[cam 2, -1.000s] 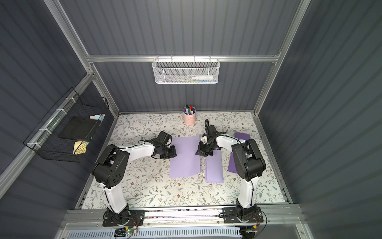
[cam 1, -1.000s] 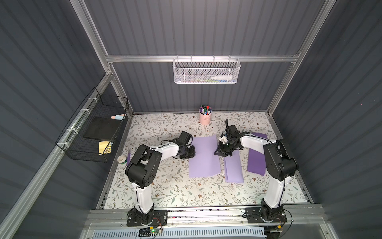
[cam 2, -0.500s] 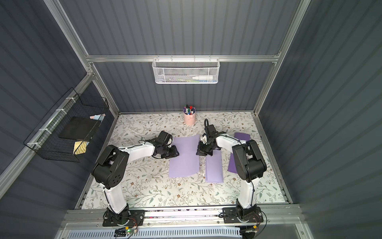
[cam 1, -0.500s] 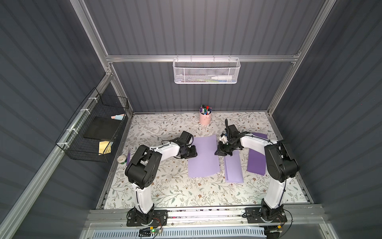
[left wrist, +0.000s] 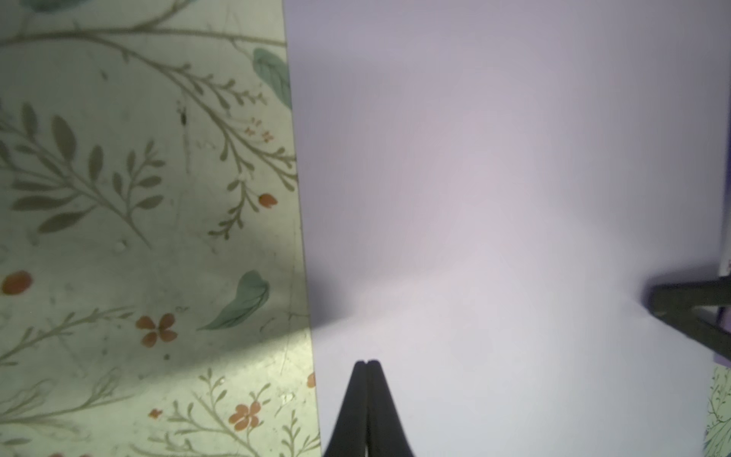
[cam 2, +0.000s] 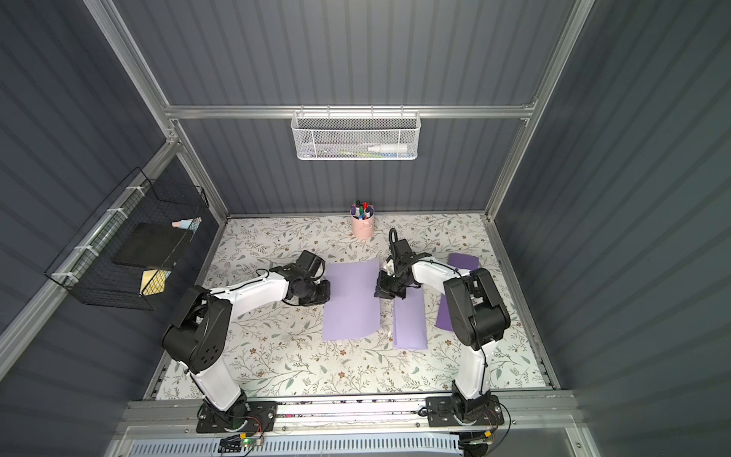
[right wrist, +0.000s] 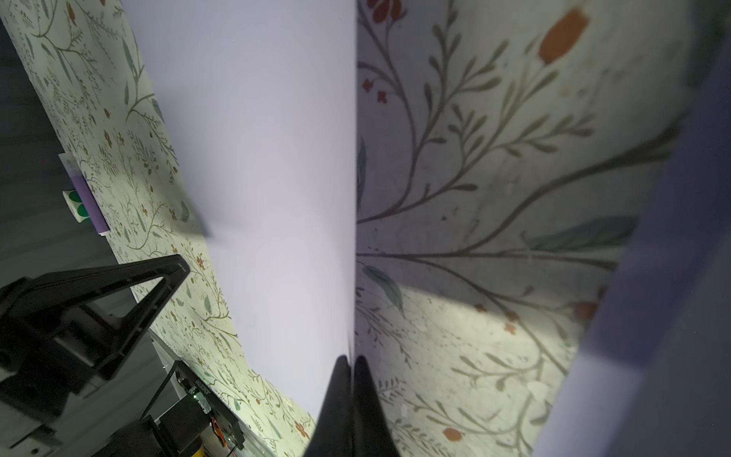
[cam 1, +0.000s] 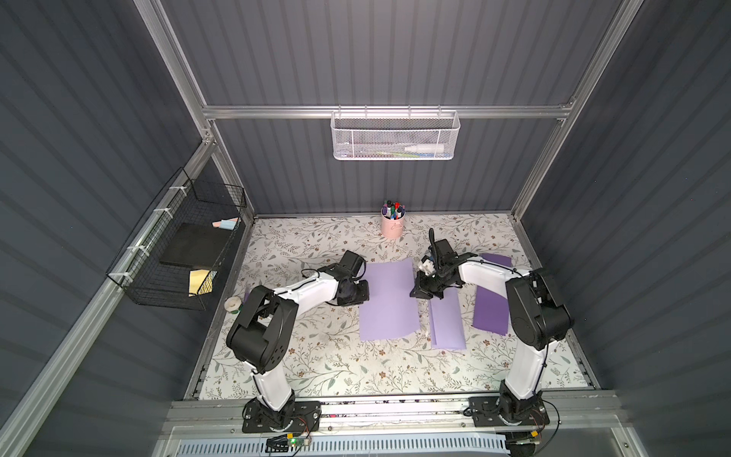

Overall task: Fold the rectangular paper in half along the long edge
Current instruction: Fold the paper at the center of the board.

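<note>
One paper (cam 1: 389, 300), edge within right gripper (right wrist: 351, 358), left gripper (left wrist: 366, 361) atop it.

In the middle of both top views, the left gripper (cam 1: 364, 296), at the left edge of the lilac rectangular paper sheet (cam 1: 389, 300), is closing its jaws fully again after briefly parting them. The right gripper (cam 1: 415, 292), at the sheet's right edge, is squeezing the last bit tighter onto that edge. The left arm has shifted slightly to the left; any shift of the right arm is too slight to make out.
</note>
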You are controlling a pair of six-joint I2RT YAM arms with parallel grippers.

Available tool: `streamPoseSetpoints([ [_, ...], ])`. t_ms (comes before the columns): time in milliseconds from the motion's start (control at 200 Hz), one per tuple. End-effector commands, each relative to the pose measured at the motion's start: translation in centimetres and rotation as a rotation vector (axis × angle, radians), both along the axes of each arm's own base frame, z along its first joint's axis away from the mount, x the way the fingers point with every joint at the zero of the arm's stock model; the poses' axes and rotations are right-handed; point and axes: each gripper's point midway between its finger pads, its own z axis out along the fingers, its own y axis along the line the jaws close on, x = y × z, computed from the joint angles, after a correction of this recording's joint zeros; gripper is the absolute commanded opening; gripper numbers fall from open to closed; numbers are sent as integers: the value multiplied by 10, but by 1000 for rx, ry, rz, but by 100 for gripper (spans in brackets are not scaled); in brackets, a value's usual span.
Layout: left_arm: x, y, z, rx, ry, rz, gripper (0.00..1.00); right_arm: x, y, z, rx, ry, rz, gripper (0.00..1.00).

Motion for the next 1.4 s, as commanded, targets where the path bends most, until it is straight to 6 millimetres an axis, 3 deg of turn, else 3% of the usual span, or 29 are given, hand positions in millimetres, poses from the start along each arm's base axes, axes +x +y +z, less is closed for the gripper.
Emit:
streamPoseSetpoints([
  [0,-6,8,-17,36,38,17,3,-1,-1,6,-4,-11,-3,0],
  [475,-19,19,-47,98,104,14,0,0,10,23,-12,-28,25,0],
  [750,-22,21,-48,100,106,9,0,1,45,40,-40,-63,72,0],
  [1106,-23,21,-49,101,113,8,0,-9,102,30,-79,-56,151,0],
  [1391,-24,21,-48,101,114,9,0,-4,128,19,-47,-38,149,0],
])
